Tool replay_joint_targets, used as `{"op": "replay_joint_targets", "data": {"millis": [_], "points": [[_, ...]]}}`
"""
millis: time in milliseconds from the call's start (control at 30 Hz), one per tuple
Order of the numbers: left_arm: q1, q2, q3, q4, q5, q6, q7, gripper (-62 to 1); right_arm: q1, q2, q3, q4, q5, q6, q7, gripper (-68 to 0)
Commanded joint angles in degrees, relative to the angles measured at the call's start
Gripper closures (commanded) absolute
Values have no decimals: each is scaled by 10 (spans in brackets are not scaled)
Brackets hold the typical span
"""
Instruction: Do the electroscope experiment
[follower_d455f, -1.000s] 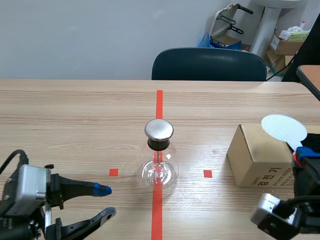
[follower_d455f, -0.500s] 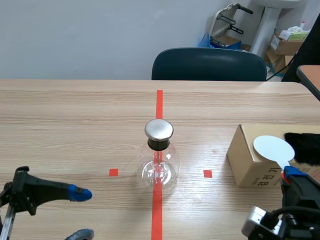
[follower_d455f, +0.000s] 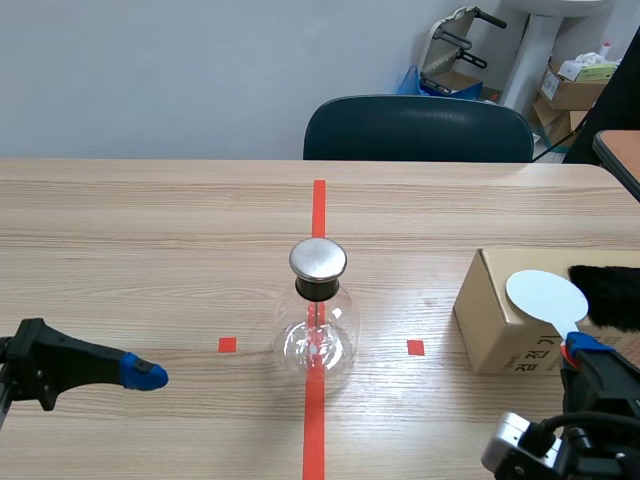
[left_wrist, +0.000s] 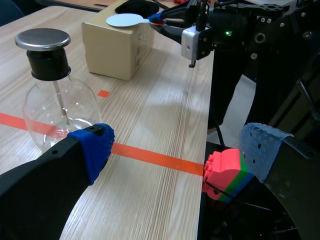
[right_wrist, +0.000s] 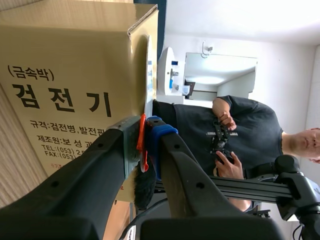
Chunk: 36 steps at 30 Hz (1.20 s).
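The glass flask (follower_d455f: 318, 325) stands straight up in the middle of the surface (follower_d455f: 150, 250), right on the long red tape line. Its round metal cap (follower_d455f: 318, 259) sits on top, and a thin rod runs down inside it. The right tool (follower_d455f: 585, 347) is squeezed tight on the orange handle of a white paddle (follower_d455f: 545, 296). The paddle points up and away from the robot: the handle is low at the tool, and the round flat end is out by the top of the brown box (follower_d455f: 500, 330). A black fluffy thing (follower_d455f: 610, 295) lies on the box, just beside the paddle's round end. The left tool (left_wrist: 177, 150) is spread wide with nothing in it. It sits low at the left, well apart from the flask, and its blue tip points toward the flask.
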Motion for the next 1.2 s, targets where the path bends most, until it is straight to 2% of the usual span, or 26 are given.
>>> {"op": "replay_joint_targets", "data": {"millis": [0,100,333,467,1167], "points": [[-2,-1,-2,12,-4,1,-12,-538,2,6,1,3,2,-35,-2,-13],[-2,-2,-2,12,-4,1,-12,-538,2,6,1,3,2,-35,-2,-97],[-2,-2,-2,12,-4,3,-14,-538,2,6,1,3,2,-35,-2,-496],[-2,-2,-2,12,-4,3,-14,-538,2,6,1,3,2,-35,-2,-679],[-2,-2,-3,12,-4,3,-14,-538,2,6,1,3,2,-35,-2,-679]]}}
